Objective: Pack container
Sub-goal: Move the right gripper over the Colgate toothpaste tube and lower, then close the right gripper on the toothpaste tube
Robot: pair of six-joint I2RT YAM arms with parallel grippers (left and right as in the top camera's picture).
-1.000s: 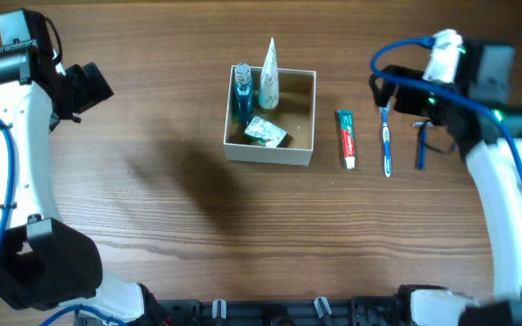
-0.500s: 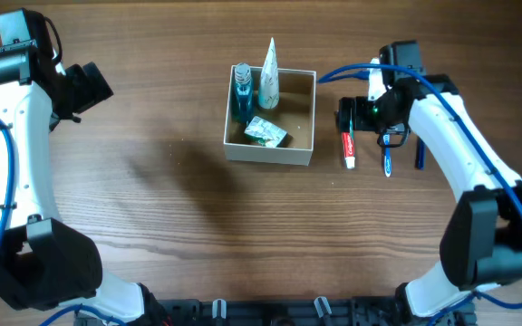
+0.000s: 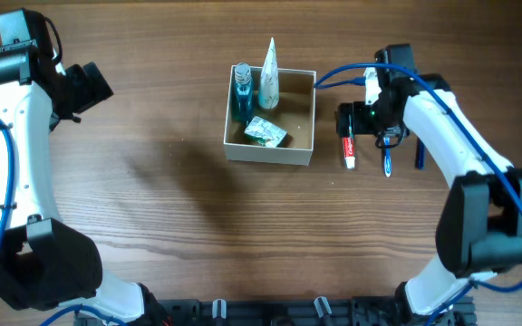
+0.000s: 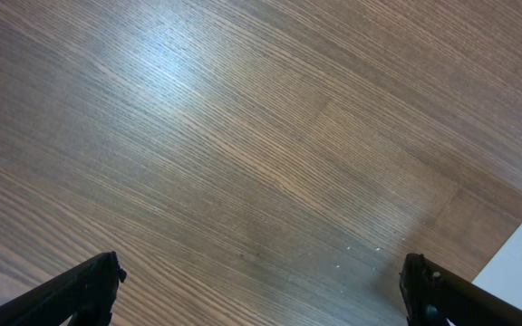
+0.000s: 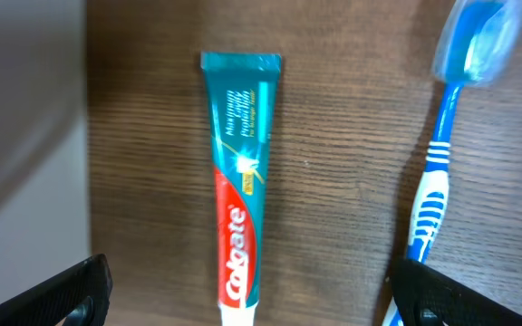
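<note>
Spread right hand (image 3: 368, 125) hangs over the toothpaste (image 5: 243, 181); closing off-centre, it may snag the toothbrush (image 5: 431, 190) just right.

Toothpaste (image 5: 241, 181) teal/red; toothbrush (image 5: 436, 181) blue/wht; table (image 4: 243, 136) brown woodgrain.

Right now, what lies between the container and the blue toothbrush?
One toothpaste tube, lying flat and touching neither the container nor the toothbrush. The right wrist view shows it best.
</note>
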